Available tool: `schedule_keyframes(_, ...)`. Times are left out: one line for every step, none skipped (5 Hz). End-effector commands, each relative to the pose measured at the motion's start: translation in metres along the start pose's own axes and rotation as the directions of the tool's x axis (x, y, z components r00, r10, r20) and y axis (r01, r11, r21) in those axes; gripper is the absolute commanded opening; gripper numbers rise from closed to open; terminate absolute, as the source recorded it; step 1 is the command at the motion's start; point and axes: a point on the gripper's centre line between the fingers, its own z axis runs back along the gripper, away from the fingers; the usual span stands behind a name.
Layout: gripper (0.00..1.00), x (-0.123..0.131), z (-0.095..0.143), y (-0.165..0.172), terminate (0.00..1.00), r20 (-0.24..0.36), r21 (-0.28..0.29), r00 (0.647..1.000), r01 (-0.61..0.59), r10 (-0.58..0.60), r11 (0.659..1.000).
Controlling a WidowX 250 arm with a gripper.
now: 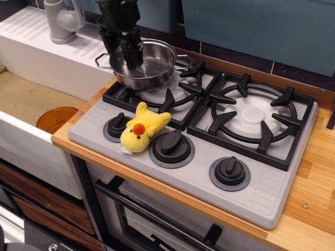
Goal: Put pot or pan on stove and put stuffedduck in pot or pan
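The shiny steel pot [154, 65] sits on the back left part of the stove's left grate [175, 97], its left edge hanging over the grate's corner. My gripper [121, 49] is above the pot's left rim, open, one finger inside the pot and one outside. The yellow stuffed duck [140, 133] with its orange beak lies on the grey stove [272, 193] in front of the left grate, between two black knobs. It is well in front of the gripper. The right grate [254, 117] is bare.
A sink basin with an orange disc [56, 119] lies left of the stove. A grey faucet [62, 21] stands on the white drainboard behind it. Wooden counter [314, 209] runs along the right. A teal wall rises behind.
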Motion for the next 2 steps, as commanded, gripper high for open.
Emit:
schedule_keyframes(1.00, 0.020, 0.063, -0.015, 0.00, 0.050, 0.079, 0.999, -0.002, -0.002, 0.997)
schedule_keyframes(1.00, 0.023, 0.080, -0.021, 0.00, 0.039, 0.081, 0.999, 0.017, -0.020, 0.997)
